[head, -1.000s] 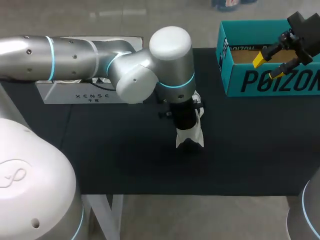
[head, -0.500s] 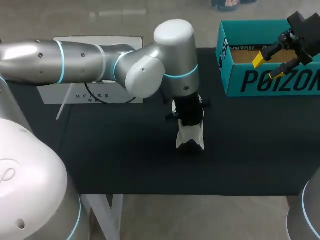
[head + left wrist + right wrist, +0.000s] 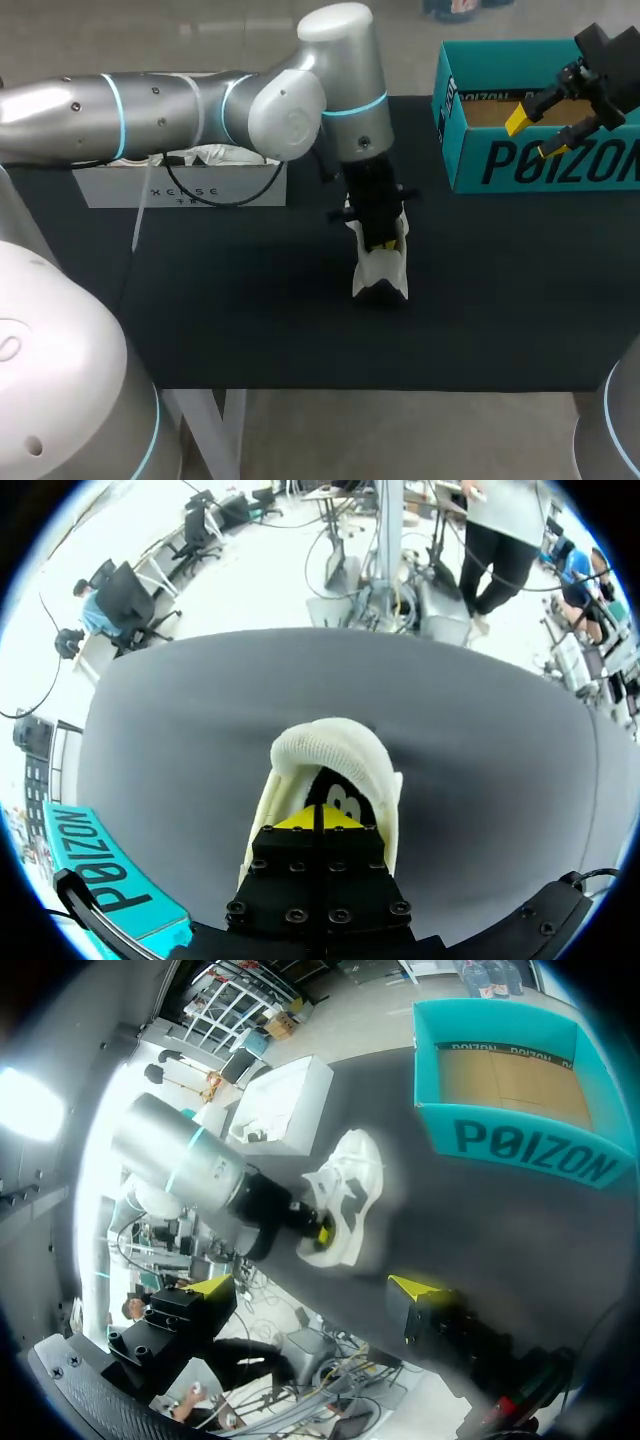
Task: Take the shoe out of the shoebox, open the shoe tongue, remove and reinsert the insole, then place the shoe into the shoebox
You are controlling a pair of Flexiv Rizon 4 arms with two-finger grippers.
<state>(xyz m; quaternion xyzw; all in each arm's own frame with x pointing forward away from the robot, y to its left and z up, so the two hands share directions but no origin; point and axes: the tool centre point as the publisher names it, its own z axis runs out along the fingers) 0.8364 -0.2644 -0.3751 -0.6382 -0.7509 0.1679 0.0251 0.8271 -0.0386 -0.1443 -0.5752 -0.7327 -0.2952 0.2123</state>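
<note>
We are holding our left fingers [image 3: 385,243] in the shoe [image 3: 380,275] while our right fingers [image 3: 522,120] are hovering in front of the shoebox [image 3: 540,165].
The white shoe is sitting sole-down near the middle of the dark counter [image 3: 250,310], well apart from the teal shoebox at the far right corner. Our left arm [image 3: 150,105] is coming across from the left. The left fingers are pressed together, with their yellow tips poking into the shoe's opening just above the dark insole [image 3: 342,802]. We cannot tell whether they are nipping anything thin. Our right fingers are spread wide, gripping nothing, high in front of the shoebox. A white box [image 3: 180,188] is lying at the counter's far left.
</note>
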